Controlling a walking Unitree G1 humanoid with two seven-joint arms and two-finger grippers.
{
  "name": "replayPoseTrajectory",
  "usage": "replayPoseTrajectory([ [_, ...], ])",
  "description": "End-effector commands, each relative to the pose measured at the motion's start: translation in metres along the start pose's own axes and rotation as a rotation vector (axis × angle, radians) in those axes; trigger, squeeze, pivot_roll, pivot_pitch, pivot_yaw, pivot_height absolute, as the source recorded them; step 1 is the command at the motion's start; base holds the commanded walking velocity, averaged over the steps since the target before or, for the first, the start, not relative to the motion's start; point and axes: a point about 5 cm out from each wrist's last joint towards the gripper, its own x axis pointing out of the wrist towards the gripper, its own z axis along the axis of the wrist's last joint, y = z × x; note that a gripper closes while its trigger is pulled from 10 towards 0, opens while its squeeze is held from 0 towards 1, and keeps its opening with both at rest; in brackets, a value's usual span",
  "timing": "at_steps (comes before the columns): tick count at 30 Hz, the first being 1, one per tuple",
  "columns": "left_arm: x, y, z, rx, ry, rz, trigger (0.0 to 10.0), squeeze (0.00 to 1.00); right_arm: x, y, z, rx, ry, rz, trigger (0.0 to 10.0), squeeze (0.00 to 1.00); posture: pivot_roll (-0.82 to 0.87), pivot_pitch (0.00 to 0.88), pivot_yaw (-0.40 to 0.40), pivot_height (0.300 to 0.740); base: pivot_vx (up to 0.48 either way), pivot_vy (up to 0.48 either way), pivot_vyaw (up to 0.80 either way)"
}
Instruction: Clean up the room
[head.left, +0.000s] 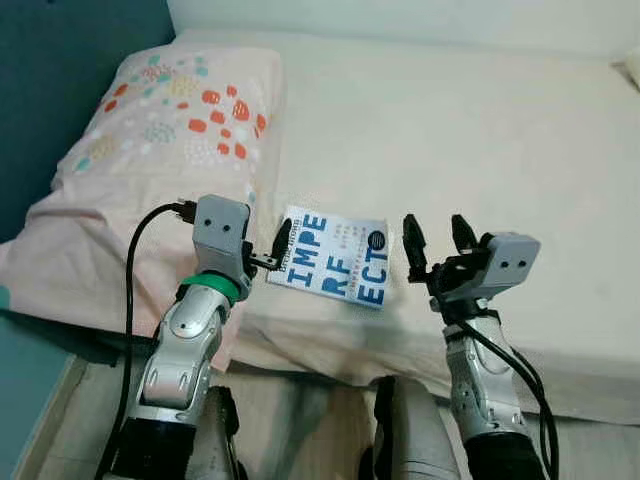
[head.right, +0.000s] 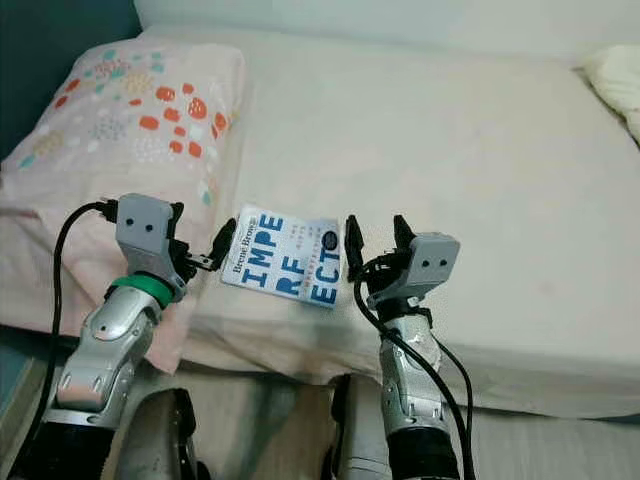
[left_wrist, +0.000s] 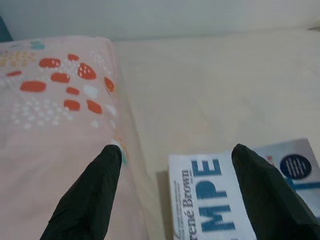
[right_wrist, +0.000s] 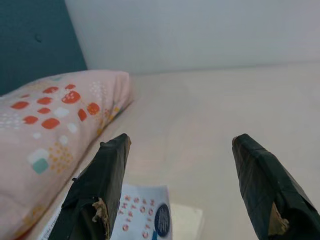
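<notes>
Both arms raised at the near edge of the bed, fingers spread

Taking the book (head.left: 335, 256) as the landmark: the left gripper (head.left: 272, 250) sits at the book's left edge, its silver forearm rising from below with a green band at the wrist and a black cable looping off the wrist block; its two black fingers (left_wrist: 90, 195) stand wide apart, one over the book's spine side. The right gripper (head.left: 437, 237) hovers just right of the book, fingers (right_wrist: 97, 192) pointing up and away from the robot, also parted, its forearm upright beneath it.

Likely a bedroom, bed (head.left: 450, 130), patterned pillow (head.left: 150, 150)
</notes>
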Motion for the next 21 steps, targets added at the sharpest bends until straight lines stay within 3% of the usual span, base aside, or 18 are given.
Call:
replayPoseTrajectory([
  [1,-0.002,0.001,-0.007,-0.007,0.018,0.011,10.0,0.00,-0.005,0.001,-0.003,-0.003,0.023,-0.006,10.0,0.00,0.05,0.049,0.003,0.623,0.000,0.000,0.00],
  [19,-0.001,0.000,-0.014,-0.002,0.023,0.014,10.0,0.00,-0.006,0.000,-0.005,-0.023,0.042,-0.013,10.0,0.00,0.04,0.043,0.000,0.687,0.000,0.000,0.00],
  [21,-0.002,0.001,-0.022,0.012,0.050,0.019,10.0,0.00,-0.007,-0.001,-0.007,-0.027,0.054,-0.018,10.0,0.00,0.05,0.045,-0.001,0.696,0.000,0.000,0.00],
])
